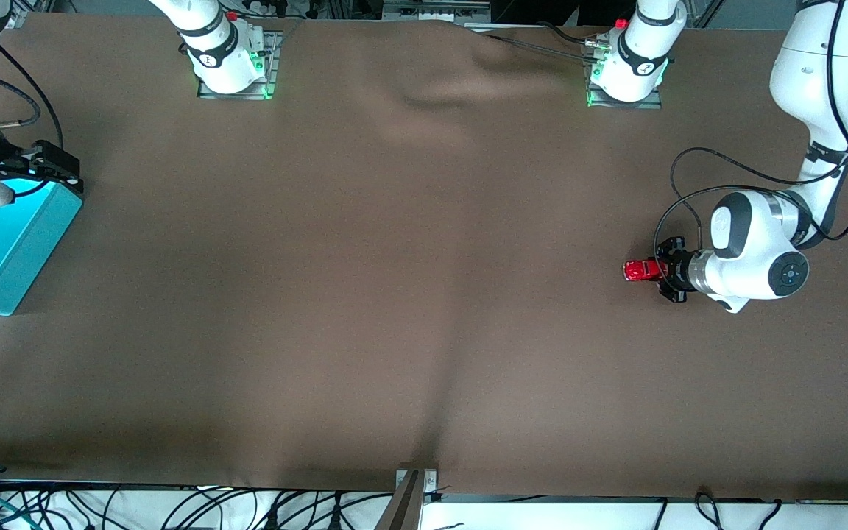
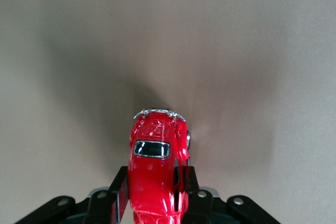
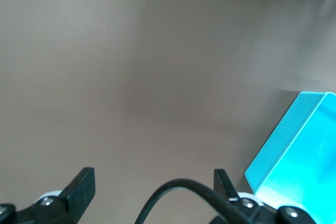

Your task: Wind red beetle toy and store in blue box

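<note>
We take the blue box [image 1: 4,246] as our landmark; it sits at the right arm's end of the table [image 1: 394,294], w/ one corner showing in the right wrist view [image 3: 294,150].

Nearest the front cam: the red beetle toy [image 1: 640,270], well apart from the box, at the left arm's end of the table & a bit nearer the cam than the box's middle. The left gripper [image 1: 661,269] is clenched on it. In the left wrist view we see the toy [image 2: 155,171] pinched between the two black fingers [image 2: 119,198], roof and dark window up, chrome bumper pointing away from the gripper [image 2: 152,203]. We can't tell if its wheels touch the cloth.

Farther from the cam: the right gripper [image 1: 52,165] hangs over the box's farther edge. In its wrist view [image 3: 152,190] the fingers [image 3: 81,184] stand spread apart w/ nothing between them but a black cable [image 3: 178,192] looping across.
</note>
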You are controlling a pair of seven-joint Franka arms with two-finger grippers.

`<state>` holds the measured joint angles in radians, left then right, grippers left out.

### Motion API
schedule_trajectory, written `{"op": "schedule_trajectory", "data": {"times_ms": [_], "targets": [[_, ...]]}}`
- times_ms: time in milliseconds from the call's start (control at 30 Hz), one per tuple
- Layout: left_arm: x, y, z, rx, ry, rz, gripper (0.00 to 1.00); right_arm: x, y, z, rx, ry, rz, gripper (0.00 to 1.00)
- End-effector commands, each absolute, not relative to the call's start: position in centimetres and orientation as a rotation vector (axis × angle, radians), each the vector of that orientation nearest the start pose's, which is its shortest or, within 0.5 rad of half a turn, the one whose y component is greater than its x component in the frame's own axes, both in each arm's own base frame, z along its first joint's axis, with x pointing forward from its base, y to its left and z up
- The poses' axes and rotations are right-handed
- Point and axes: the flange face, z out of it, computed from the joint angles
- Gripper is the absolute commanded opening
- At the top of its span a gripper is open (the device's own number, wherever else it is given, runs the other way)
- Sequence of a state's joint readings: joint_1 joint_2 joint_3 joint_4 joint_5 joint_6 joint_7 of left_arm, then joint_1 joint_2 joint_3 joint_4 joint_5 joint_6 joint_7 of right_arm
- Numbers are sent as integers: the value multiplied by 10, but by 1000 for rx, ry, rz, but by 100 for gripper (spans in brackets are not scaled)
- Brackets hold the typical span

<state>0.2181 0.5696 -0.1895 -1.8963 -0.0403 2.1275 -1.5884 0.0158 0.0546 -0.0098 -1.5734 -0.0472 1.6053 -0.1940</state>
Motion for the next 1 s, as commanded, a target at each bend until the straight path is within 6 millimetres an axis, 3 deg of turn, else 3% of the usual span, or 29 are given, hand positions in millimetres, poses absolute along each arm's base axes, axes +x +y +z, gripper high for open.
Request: {"op": "schedule_trajectory", "data": {"times_ms": [0,233,433,967], "targets": [[601,-9,198,2229,2302,-515,0,576,-3,602,-3159,-313,22,100],[610,-53,216,2239,2225,-518,0,576,-3,602,-3159,-313,22,100],[608,-81,215,2275,2177,-520,0,576,-3,602,-3159,-313,22,100],[610,-78,192,2098,2370,-495,0,576,-3,602,-3159,-313,22,100]]}}
